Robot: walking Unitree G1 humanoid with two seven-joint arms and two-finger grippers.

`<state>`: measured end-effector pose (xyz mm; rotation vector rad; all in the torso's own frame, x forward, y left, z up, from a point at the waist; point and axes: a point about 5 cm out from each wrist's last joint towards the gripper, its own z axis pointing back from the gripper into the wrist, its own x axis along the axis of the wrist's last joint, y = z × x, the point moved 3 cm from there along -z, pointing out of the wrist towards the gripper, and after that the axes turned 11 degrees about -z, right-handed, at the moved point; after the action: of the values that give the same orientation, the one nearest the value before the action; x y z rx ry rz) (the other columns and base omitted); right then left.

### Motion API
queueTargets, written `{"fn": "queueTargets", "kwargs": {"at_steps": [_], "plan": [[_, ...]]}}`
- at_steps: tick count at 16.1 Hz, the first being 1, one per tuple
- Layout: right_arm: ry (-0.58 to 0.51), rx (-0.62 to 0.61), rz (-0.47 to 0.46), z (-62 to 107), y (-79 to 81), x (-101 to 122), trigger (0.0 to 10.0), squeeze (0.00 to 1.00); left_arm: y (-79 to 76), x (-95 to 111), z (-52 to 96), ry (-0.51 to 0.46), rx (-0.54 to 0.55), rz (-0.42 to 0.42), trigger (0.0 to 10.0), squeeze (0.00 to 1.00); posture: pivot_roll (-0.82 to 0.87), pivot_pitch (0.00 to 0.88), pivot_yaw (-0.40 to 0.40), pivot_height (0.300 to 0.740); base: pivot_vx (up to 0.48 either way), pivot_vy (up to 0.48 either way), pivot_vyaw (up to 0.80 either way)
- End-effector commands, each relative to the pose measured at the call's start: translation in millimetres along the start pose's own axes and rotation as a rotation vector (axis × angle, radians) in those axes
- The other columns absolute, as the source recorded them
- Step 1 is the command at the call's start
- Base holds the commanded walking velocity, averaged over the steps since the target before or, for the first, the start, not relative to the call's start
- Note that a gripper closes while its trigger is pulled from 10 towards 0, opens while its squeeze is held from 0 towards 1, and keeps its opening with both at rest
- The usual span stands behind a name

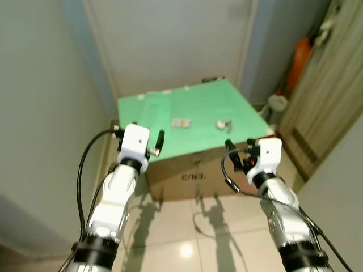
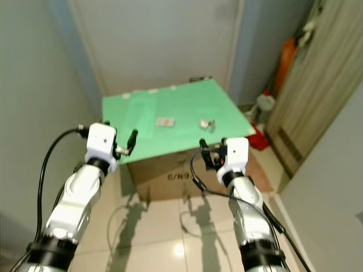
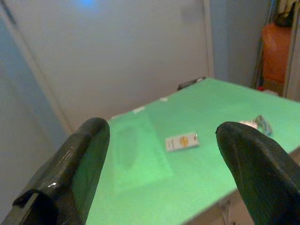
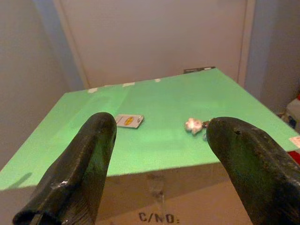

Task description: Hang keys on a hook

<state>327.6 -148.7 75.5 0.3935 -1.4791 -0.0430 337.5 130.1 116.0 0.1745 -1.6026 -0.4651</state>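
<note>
Green board (image 1: 198,110) on brown cardboard box (image 1: 193,175), silvery keys (image 1: 223,124), white-and-yellow card (image 1: 180,122), white bottle (image 1: 299,59) with a red cap

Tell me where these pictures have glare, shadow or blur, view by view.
Left eye view: a bright glare spot on the floor tiles, arm shadows beside it below the cardboard box. Right eye view: same glare and shadows. Left wrist view: soft all over, the keys smeared, the near fingers blurred. Right wrist view: sharper; the small card is readable as a shape only.
</note>
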Motion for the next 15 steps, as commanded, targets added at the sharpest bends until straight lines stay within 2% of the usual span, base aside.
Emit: {"fn": "queueTargets", "kwargs": {"at_steps": [1,6,12,15], "plan": [[-0.015,0.014,0.006,-2.4,3.4,4.9,10.0,0.00,-1.5,-0.9,-2.2,0.009,-0.023,-0.021,10.0,0.00,-0.07,0.000,0.074,0.740,0.442,0.000,0.00],[-0.007,0.010,0.005,-1.7,4.5,1.7,10.0,0.00,-8.2,0.2,-5.2,0.002,-0.084,-0.068,10.0,0.00,-0.07,0.000,0.084,0.740,0.455,0.000,0.00],[-0.004,0.008,0.004,-0.4,3.4,1.7,10.0,0.00,-18.0,0.4,-9.0,0.008,-0.146,-0.086,10.0,0.00,-0.07,0.000,0.083,0.740,0.480,0.000,0.00],[0.000,0.008,0.006,-0.1,3.4,1.5,10.0,0.00,-18.8,-0.6,-12.2,0.016,-0.159,-0.058,10.0,0.00,-0.08,0.000,0.080,0.740,0.480,0.000,0.00]]}}
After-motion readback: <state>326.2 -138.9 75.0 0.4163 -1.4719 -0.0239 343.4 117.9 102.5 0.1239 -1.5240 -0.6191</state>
